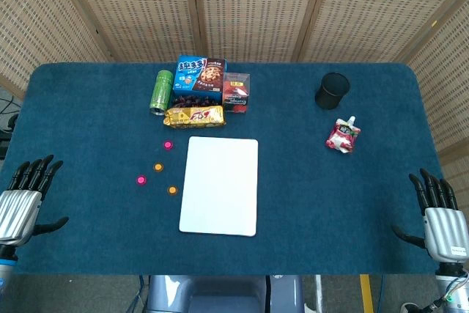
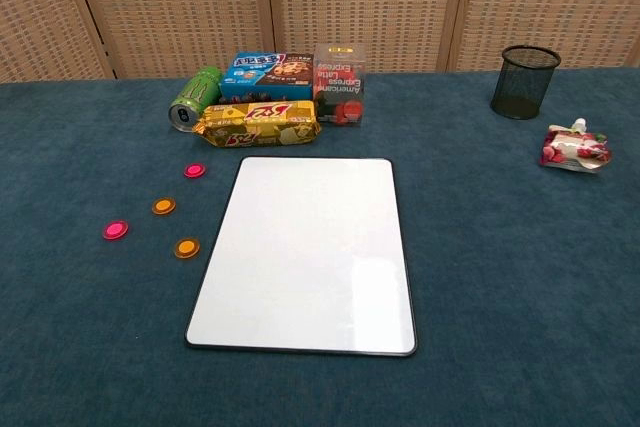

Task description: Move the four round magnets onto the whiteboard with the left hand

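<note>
A white whiteboard (image 1: pixel 220 185) (image 2: pixel 310 252) lies flat in the middle of the blue table. Left of it on the cloth lie several round magnets: a pink one (image 1: pixel 168 145) (image 2: pixel 194 171), an orange one (image 1: pixel 157 167) (image 2: pixel 163 206), a pink one (image 1: pixel 141 179) (image 2: pixel 115 230) and an orange one (image 1: pixel 172 190) (image 2: pixel 186 247). My left hand (image 1: pixel 26 199) rests at the table's near left edge, fingers spread, holding nothing. My right hand (image 1: pixel 437 214) sits at the near right edge, also spread and empty. The chest view shows neither hand.
Behind the board lie a green can (image 1: pixel 160 91) on its side, a yellow snack pack (image 1: pixel 194 116), a blue cookie box (image 1: pixel 200 75) and a red box (image 1: pixel 236 93). A black mesh cup (image 1: pixel 332 91) and a red pouch (image 1: pixel 343 135) are at the right.
</note>
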